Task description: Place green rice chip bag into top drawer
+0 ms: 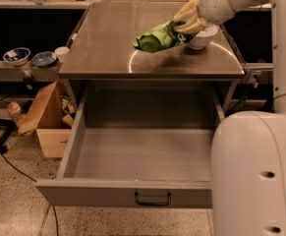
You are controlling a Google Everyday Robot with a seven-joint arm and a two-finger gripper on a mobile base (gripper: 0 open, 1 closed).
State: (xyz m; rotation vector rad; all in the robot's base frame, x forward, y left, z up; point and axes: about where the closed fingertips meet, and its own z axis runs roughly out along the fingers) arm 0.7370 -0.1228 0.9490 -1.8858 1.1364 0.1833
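Note:
The green rice chip bag (158, 37) is crumpled bright green foil, held in the air above the right part of the metal table top. My gripper (186, 22) is shut on the bag's right end, its pale fingers wrapped round the foil. The bag hangs tilted, its left end lower. The top drawer (132, 193) is pulled fully open below the table, grey, shallow and empty inside, with a small dark wire handle (153, 199) at the centre of its front panel. My white arm fills the right side of the view and hides the drawer's right front corner.
A white bowl (204, 37) stands on the table (103, 43) just behind my gripper. At the left, a low shelf holds two bowls (16, 56) and a cup (61, 52). An open cardboard box (46, 117) sits on the floor beside the drawer's left side.

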